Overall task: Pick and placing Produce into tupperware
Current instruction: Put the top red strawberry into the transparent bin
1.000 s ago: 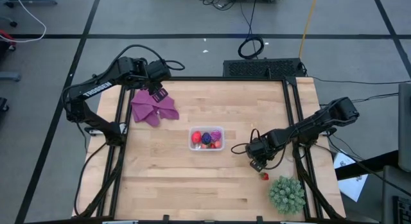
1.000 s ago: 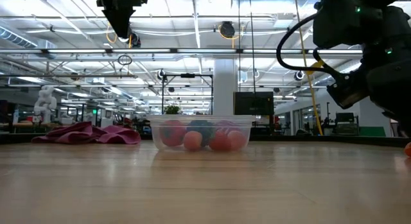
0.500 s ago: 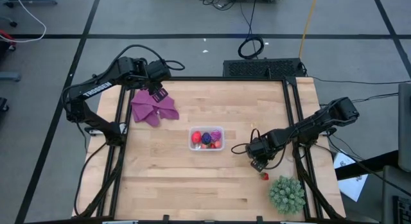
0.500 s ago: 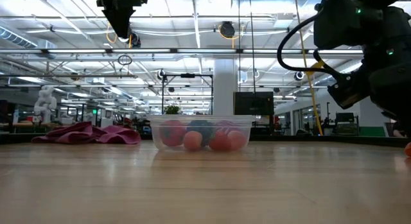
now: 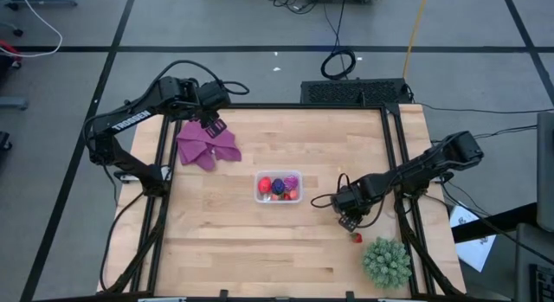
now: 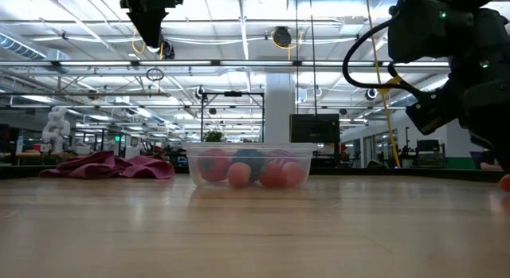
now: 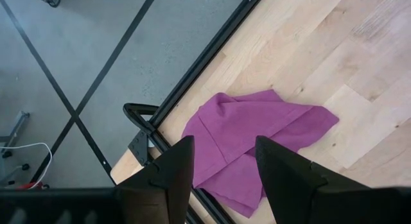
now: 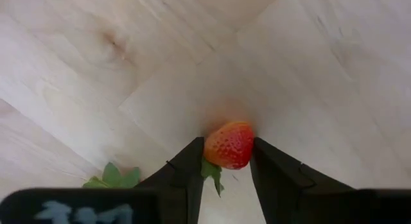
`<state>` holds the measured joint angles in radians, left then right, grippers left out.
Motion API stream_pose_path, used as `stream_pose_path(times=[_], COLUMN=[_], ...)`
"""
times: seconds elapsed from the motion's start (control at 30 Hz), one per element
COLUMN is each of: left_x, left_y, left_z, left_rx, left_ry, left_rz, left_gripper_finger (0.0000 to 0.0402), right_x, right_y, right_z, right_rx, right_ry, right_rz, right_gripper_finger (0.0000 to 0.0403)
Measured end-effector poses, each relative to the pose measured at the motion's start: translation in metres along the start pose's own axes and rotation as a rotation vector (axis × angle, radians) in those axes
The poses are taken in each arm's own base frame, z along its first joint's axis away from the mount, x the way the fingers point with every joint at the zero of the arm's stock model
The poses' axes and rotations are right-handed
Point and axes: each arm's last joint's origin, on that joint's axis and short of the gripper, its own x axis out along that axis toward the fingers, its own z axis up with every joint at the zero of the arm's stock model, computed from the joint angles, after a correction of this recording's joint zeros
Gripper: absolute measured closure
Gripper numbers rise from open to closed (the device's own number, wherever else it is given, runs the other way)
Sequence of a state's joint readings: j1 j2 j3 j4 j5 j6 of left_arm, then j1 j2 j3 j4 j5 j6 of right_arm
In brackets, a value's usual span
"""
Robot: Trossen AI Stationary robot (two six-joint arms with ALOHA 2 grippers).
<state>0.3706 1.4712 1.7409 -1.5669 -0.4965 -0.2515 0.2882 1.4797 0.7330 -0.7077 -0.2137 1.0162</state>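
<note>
A red toy strawberry (image 8: 229, 145) lies on the wooden table near its right edge (image 5: 356, 238), and my right gripper (image 8: 228, 165) is shut on it. The clear tupperware (image 5: 278, 187) stands at the table's middle, holding several small toy fruits (image 6: 249, 168). My left gripper (image 7: 221, 163) hangs open high above a purple cloth (image 7: 253, 137) at the far left (image 5: 212, 126), with nothing between its fingers. My right gripper pinches the strawberry's red body (image 8: 218, 147) between its two fingers, one on each side. The fingers (image 8: 187, 172) come from above, pointing steeply down. The strawberry seems to rest on the table, its green leaves (image 8: 212, 172) toward the gripper.
A green spiky plant (image 5: 386, 261) stands just near of the strawberry at the near right corner. The purple cloth (image 5: 208, 146) lies crumpled at the far left. Bare wood stretches between the tupperware and my right gripper (image 5: 350, 222).
My right gripper has stayed over the strawberry and has shut on it. The strawberry has not moved.
</note>
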Motion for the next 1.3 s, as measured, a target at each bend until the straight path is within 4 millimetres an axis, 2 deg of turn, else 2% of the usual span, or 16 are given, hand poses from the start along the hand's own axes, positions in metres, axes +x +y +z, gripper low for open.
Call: stream_pose_path(times=[0.23,0.4,0.83,1.0,1.3], left_x=[0.000,0.000,0.000,0.000,0.000], left_y=[0.000,0.000,0.000,0.000,0.000], left_z=[0.000,0.000,0.000,0.000,0.000], left_rx=[0.002,0.002,0.002,0.005,0.007], left_ry=[0.000,0.000,0.001,0.001,0.001], left_rz=[0.000,0.000,0.000,0.000,0.000], left_gripper_finger=[0.0229,0.0229,0.0229,0.0229,0.0229], right_x=[-0.014,-0.034,-0.119,-0.145,-0.160], right_y=[0.013,0.023,0.049,0.054,0.053], right_z=[0.009,0.022,0.056,0.064,0.080], right_rx=[-0.051,-0.098,-0.280,-0.341,-0.406], right_ry=[-0.053,-0.087,-0.277,-0.360,-0.475], right_rz=[0.043,0.103,0.247,0.292,0.350], right_gripper_finger=[0.0294,0.0294,0.0294,0.0294,0.0294])
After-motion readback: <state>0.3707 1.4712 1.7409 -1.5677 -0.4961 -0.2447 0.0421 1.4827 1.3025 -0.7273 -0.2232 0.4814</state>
